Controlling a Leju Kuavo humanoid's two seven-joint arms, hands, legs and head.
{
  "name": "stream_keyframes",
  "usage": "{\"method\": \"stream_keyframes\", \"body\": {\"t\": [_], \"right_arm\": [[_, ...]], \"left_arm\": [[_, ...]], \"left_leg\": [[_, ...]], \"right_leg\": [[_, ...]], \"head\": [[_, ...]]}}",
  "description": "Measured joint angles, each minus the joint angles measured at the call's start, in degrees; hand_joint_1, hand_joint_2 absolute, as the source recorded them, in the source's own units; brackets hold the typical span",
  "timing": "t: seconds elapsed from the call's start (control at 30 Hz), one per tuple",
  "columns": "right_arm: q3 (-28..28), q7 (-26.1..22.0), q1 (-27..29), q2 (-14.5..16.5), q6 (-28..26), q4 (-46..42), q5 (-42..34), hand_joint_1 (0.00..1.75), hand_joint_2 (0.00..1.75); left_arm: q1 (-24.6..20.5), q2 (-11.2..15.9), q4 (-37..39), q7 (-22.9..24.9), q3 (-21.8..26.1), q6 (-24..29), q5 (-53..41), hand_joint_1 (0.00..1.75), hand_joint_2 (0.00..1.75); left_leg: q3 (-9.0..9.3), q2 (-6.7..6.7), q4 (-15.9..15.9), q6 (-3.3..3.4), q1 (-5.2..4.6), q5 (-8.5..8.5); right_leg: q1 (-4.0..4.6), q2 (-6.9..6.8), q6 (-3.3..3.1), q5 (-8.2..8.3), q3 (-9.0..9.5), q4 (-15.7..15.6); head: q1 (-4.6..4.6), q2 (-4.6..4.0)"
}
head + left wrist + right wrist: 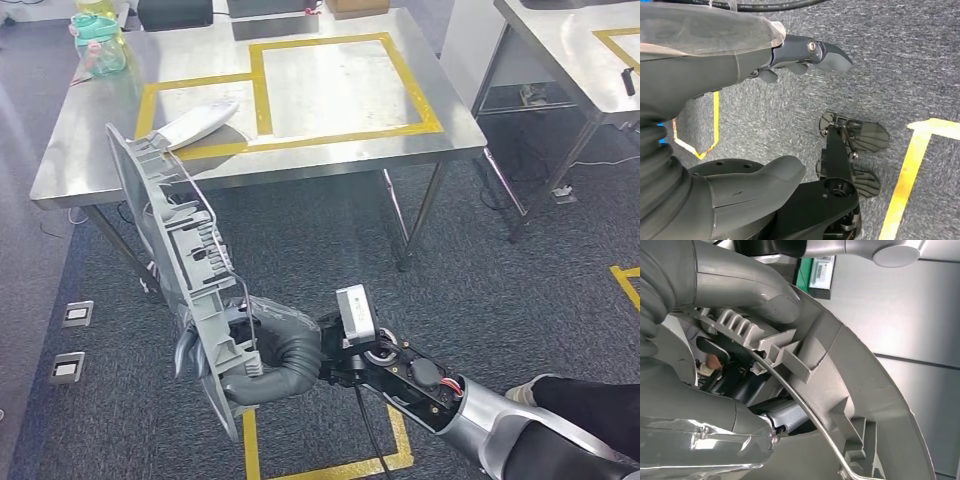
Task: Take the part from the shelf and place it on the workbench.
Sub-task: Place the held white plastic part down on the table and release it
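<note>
The part (pixel 177 235) is a long grey plastic panel with ribs and a thin wire along its inner side. My right hand (pixel 279 355) grips its lower end and holds it upright and tilted over the carpet, short of the workbench (pixel 340 90). In the right wrist view my right hand (pixel 734 290) has its thumb pressed over the ribs of the part (pixel 866 390). The steel workbench carries yellow tape rectangles. My left hand (pixel 734 70) hangs above the floor, its fingers apart and nothing in it.
A white flat piece (pixel 198 124) lies on the workbench's left rectangle. A green bottle (pixel 98 40) stands at its far left corner. A second steel table (pixel 573 50) is at the right. Floor sockets (pixel 77 314) and yellow floor tape (pixel 332 465) mark the carpet.
</note>
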Motion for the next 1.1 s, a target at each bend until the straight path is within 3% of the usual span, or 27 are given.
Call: {"method": "stream_keyframes", "body": {"t": [0.23, 0.4, 0.43, 0.53, 0.57, 0.6, 0.63, 0.7, 0.73, 0.77, 0.9, 0.97, 1.03, 1.07, 1.1], "right_arm": [[0.01, -0.04, 0.01, 0.00, -0.02, 0.00, -0.03, 1.75, 1.75], [-0.02, -0.05, 0.00, 0.00, -0.02, -0.04, -0.04, 1.75, 1.75], [-0.05, -0.07, -0.03, 0.00, -0.02, -0.07, -0.05, 1.75, 1.75], [-0.08, -0.12, 0.08, -0.01, -0.02, -0.11, -0.06, 1.75, 1.75], [-0.06, -0.10, 0.21, -0.03, -0.02, -0.10, -0.06, 1.75, 1.75], [-0.05, -0.07, 0.33, -0.08, -0.02, -0.10, -0.06, 1.75, 1.75], [-0.05, -0.05, 0.39, -0.12, -0.02, -0.09, -0.06, 1.75, 1.75], [-0.06, -0.04, 0.39, -0.21, -0.02, -0.09, -0.07, 1.75, 1.75], [-0.05, -0.06, 0.31, -0.24, -0.02, -0.11, -0.07, 1.75, 1.75], [-0.05, -0.07, 0.26, -0.26, -0.03, -0.14, -0.07, 1.75, 1.75], [-0.02, 0.13, 0.19, -0.29, -0.21, -0.29, -0.03, 1.75, 1.75], [-0.03, 0.17, 0.06, -0.28, -0.32, -0.37, -0.04, 1.75, 1.75], [-0.01, 0.23, 0.03, -0.28, -0.38, -0.39, -0.05, 1.75, 1.75], [0.03, 0.30, 0.11, -0.28, -0.39, -0.39, -0.05, 1.75, 1.75], [0.07, 0.38, 0.21, -0.28, -0.42, -0.39, -0.04, 1.75, 1.75]], "left_arm": [[-0.04, 0.05, 0.00, 0.06, 0.00, -0.02, -0.07, 0.00, 1.75], [-0.08, 0.05, 0.00, 0.08, 0.00, -0.02, -0.11, 0.00, 1.75], [-0.10, 0.02, 0.00, 0.08, 0.00, -0.03, -0.11, 0.00, 1.75], [-0.08, 0.00, 0.00, 0.08, 0.00, -0.04, -0.13, 0.00, 1.75], [-0.04, 0.00, 0.00, 0.08, 0.00, -0.04, -0.12, 0.00, 1.75], [0.00, -0.01, 0.00, 0.08, 0.00, -0.04, -0.12, 0.00, 1.75], [0.03, -0.04, 0.00, 0.08, 0.00, -0.05, -0.11, 0.00, 1.75], [0.04, -0.10, 0.00, 0.08, 0.01, -0.08, -0.12, 0.00, 1.75], [-0.01, -0.10, 0.00, 0.08, 0.01, -0.11, -0.12, 0.00, 1.75], [-0.08, -0.09, 0.00, 0.08, 0.01, -0.15, -0.13, 0.00, 1.75], [-0.24, -0.10, 0.00, 0.08, -0.01, -0.20, -0.13, 0.00, 1.75], [-0.36, -0.13, 0.00, 0.08, -0.01, -0.21, -0.13, 0.00, 1.75], [-0.36, -0.13, 0.00, 0.08, -0.01, -0.22, -0.13, 0.00, 1.75], [-0.26, -0.13, 0.00, 0.08, -0.01, -0.21, -0.13, 0.00, 1.75], [-0.14, -0.13, 0.00, 0.08, -0.02, -0.21, -0.13, 0.00, 1.75]], "left_leg": [[-0.16, -0.03, 0.48, 0.44, -0.33, -0.29], [0.37, 0.18, -0.37, 1.31, 0.02, -0.14], [0.70, 0.29, -0.75, 1.53, 0.26, -0.04], [1.24, 0.47, -0.95, 1.78, 0.44, -0.24], [1.43, 0.47, -0.94, 1.74, 0.47, -0.40], [1.71, 0.43, -0.92, 1.61, 0.51, -0.60], [2.12, 0.35, -0.91, 1.42, 0.59, -0.87], [3.05, 0.19, -0.86, 0.88, 0.64, -1.59], [3.25, 0.12, -0.71, 0.56, 0.58, -1.88], [3.24, 0.09, -0.57, 0.25, 0.50, -2.06], [2.87, 0.11, 0.14, -0.95, 0.61, -2.81], [0.35, 0.11, 5.06, -1.44, 0.70, -5.13], [-4.95, 0.11, 13.67, -1.63, 0.70, -7.88], [-7.25, 0.11, 16.76, -1.62, 0.71, -8.25], [-8.53, 0.11, 17.73, -1.54, 0.71, -7.44]], "right_leg": [[-0.32, -0.02, 0.36, 0.08, 0.08, -0.17], [-0.35, -0.11, 1.15, -0.64, -0.17, 0.49], [-0.30, -0.17, 1.32, -1.77, -1.09, 2.53], [-0.40, -0.30, 1.71, -6.77, -6.98, 14.56], [-0.46, -0.32, 1.83, -7.21, -8.46, 17.17], [-0.51, -0.35, 1.89, -6.35, -8.77, 17.31], [-0.60, -0.37, 1.93, -4.38, -7.88, 15.00], [-0.75, -0.42, 1.94, 0.18, -4.05, 6.54], [-0.76, -0.42, 1.80, 1.28, -2.27, 3.05], [-0.67, -0.37, 1.55, 1.56, -1.24, 1.05], [-0.57, -0.15, 0.07, 0.74, -0.38, 0.12], [-0.77, -0.24, -0.51, 0.57, 0.12, -0.23], [-0.65, -0.31, -0.92, 0.33, 0.25, -0.25], [-0.57, -0.28, -1.05, 0.19, 0.34, -0.25], [-0.49, -0.21, -1.14, 0.03, 0.52, -0.25]], "head": [[-0.12, 0.00], [-0.09, 0.00], [0.09, 0.00], [0.74, 0.00], [0.86, 0.00], [0.94, 0.00], [1.08, 0.00], [1.33, 0.00], [1.37, 0.00], [1.28, 0.00], [0.69, 0.00], [0.11, 0.00], [-0.46, 0.00], [-0.56, 0.00], [-0.61, 0.00]]}}
